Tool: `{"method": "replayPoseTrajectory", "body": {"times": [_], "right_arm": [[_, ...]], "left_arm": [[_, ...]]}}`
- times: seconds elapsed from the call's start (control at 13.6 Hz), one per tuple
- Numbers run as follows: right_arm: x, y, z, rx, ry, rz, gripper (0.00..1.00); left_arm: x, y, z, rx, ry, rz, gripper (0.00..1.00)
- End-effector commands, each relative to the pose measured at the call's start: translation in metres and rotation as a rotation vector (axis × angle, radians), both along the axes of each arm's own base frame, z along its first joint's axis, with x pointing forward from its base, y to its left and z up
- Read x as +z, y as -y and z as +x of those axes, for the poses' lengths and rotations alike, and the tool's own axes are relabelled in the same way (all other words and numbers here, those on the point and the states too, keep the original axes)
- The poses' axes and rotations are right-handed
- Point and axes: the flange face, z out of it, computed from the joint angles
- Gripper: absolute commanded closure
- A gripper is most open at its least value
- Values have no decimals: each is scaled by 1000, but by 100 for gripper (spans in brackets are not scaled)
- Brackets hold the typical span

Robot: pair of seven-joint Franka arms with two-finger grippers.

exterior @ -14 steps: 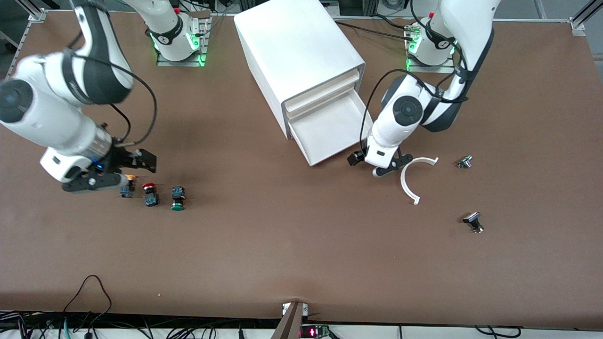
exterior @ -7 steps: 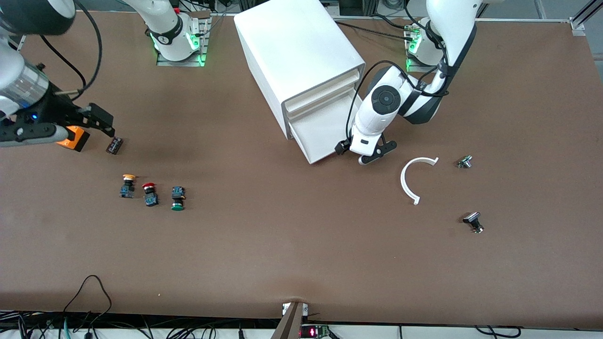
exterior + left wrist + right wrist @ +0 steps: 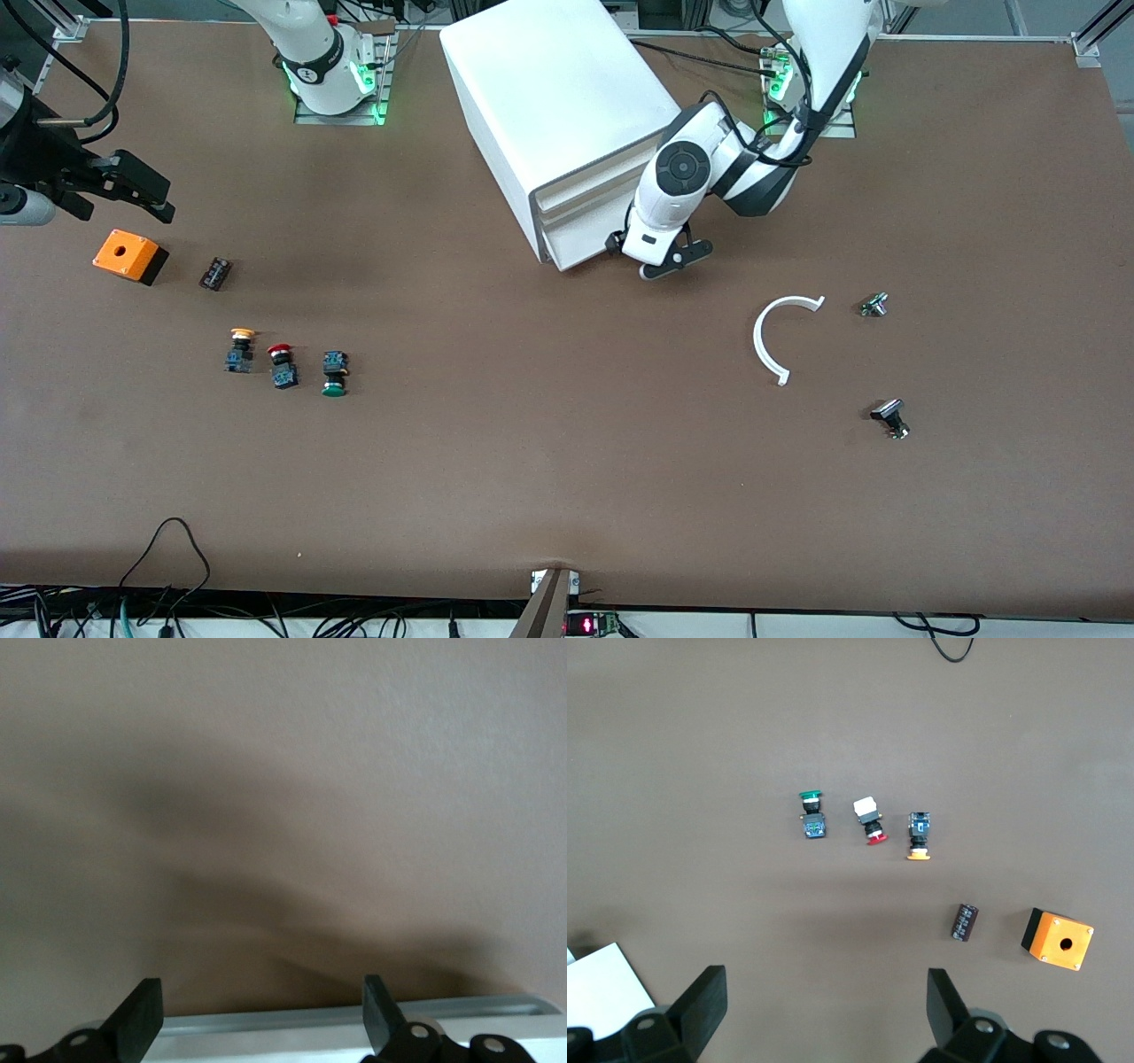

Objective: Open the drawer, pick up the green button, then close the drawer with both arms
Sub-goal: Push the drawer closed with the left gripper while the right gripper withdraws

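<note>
**Brown desk, drawer nearly shut, green button out in the open**

Front view: brown desk point(image 3: 567, 461) with white cabinet point(image 3: 558, 97) near the arms' bases. Lowest drawer point(image 3: 580, 246) almost flush with the cabinet face, left claw point(image 3: 657, 259) low at its front edge, toward the left arm's end. Green button point(image 3: 334, 372) lying on the desk, well apart from the drawer, toward the right arm's end and nearer the camera; last in a row beside a red button point(image 3: 283, 365) and a yellow button point(image 3: 237, 349). Long axis running toward the camera, green cap pointing at it, blue-black body toward the bases. Right claw point(image 3: 133, 190) raised over the desk edge, above an orange box point(image 3: 129, 256); by judgement the nearer arm for the button.

Left wrist view: fingers point(image 3: 142, 1020) spread wide, holding nothing, white drawer rim point(image 3: 354, 1020) just past the tips.

Right wrist view: fingers point(image 3: 702, 1001) spread wide, empty. Green button point(image 3: 811, 815) ahead of the claw, well apart from it.
</note>
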Motion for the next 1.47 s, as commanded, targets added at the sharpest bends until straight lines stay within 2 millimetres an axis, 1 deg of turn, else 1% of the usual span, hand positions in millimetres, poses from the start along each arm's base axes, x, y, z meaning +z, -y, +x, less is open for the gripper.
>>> {"method": "replayPoseTrajectory", "body": {"times": [0.0, 0.07, 0.22, 0.37, 0.51, 0.73, 0.88, 1.03, 1.1, 1.25, 1.39], "right_arm": [[6, 1, 1, -16, -2, -9, 0], [5, 1, 2, -10, -6, -10, 0], [5, 2, 1, 1, -11, -11, 0], [5, 8, 2, 9, -5, 0, 0], [3, 8, 3, 46, -10, -1, 0], [3, 9, 3, 44, -9, -2, 0], [4, 9, 4, 44, -6, -4, 0], [4, 12, 4, 40, -5, -4, 0], [4, 12, 4, 40, -2, -4, 0], [5, 12, 4, 38, 1, -3, 0], [5, 12, 5, 37, 7, -2, 0]], "left_arm": [[7, 18, -20, -24, -21, -10, 1], [7, 24, -26, -24, -33, -19, 1], [8, 28, -32, 17, -75, -50, 1], [10, 40, -44, 8, -99, -69, 1], [10, 42, -49, -5, -117, -59, 1], [9, 42, -50, -8, -120, -58, 1], [11, 37, -44, 2, -115, -62, 1], [27, 30, -22, 19, -102, -65, 1], [41, 23, -3, 20, -118, -64, 1], [75, -2, 37, -46, -169, -52, 1], [100, -32, 68, -117, -136, 13, 1]]}}
